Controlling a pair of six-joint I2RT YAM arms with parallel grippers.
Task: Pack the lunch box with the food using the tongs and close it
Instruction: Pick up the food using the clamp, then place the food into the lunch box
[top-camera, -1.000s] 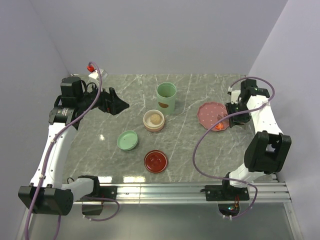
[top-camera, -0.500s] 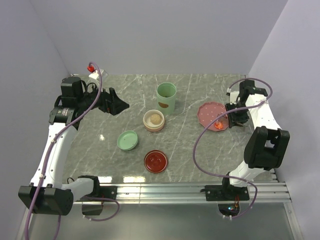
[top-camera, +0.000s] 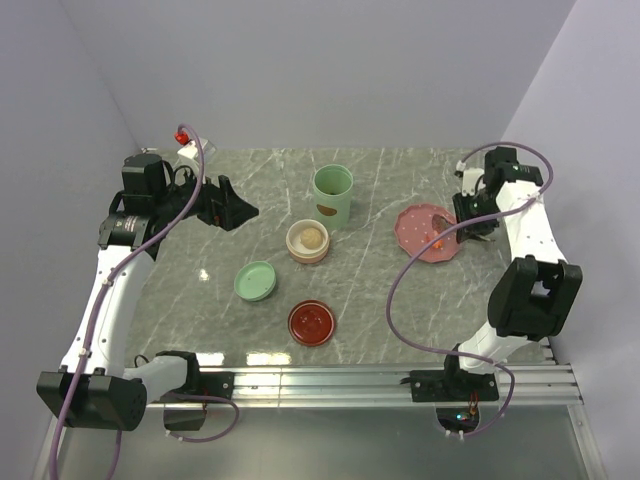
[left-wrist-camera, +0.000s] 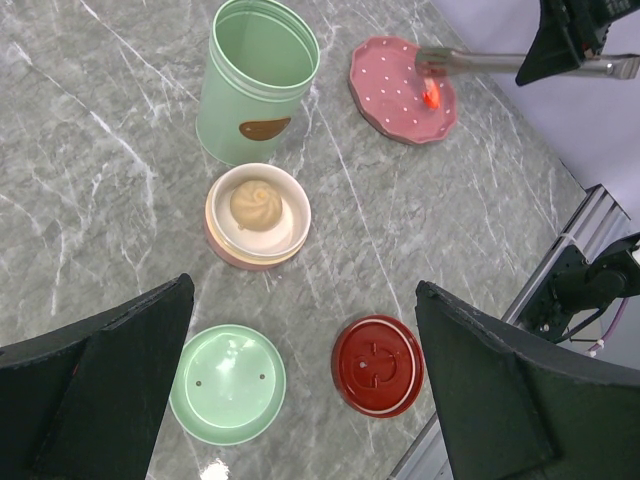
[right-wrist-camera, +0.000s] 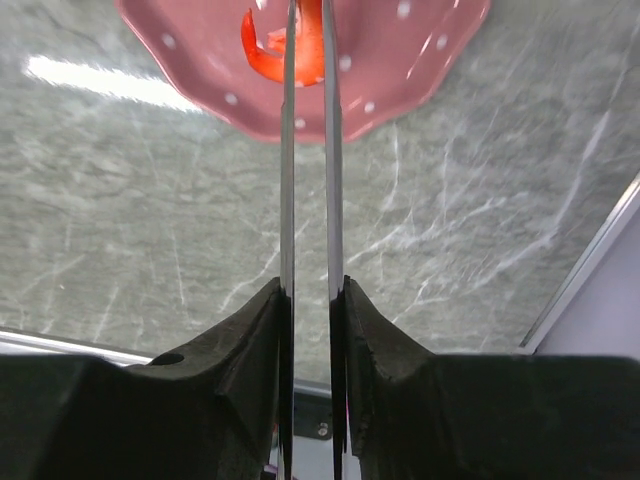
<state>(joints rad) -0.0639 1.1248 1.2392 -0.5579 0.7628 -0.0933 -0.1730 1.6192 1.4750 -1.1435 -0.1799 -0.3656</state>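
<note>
Count, arms: two, each with one gripper.
Count, tools: one pair of tongs (right-wrist-camera: 332, 200).
Count, dishes: one pink plate (right-wrist-camera: 400, 70), one green canister (left-wrist-camera: 240, 110), one round bowl (left-wrist-camera: 245, 260), one green lid (left-wrist-camera: 227, 383), one red lid (left-wrist-camera: 378, 365).
Count, food: an orange-red food (right-wrist-camera: 262, 55) bit held in the tongs' tips just over the plate; I cannot tell whether it is one piece or more. One pale bun (left-wrist-camera: 257, 203) sits in the bowl.
Right gripper (right-wrist-camera: 310, 288): its two fingers (right-wrist-camera: 255, 340) press on the outer faces of the tongs' two arms, clamping them.
Tongs and fingers: the two thin arms run straight out from between the fingers, nearly parallel with a narrow gap, and reach over the plate.
Food and tongs: the orange-red bit lies at the tongs' tips, part between the arms and part curling out to one side.
Left gripper (left-wrist-camera: 305, 288): fingers spread wide with nothing between them, held above the far-left part of the tabletop (top-camera: 380, 300).
Look of the tongs: long, slim, bare silver metal.
Look of the food: small, glossy, curled, far smaller than the plate.
Plate: pink with white dots and a scalloped rim, near the right edge of the tabletop, toward the far side.
Canister: upright and open, at the far middle.
Bowl: just on the near side of the canister.
Green lid: left of centre.
Red lid: centre, close to the near edge.
</note>
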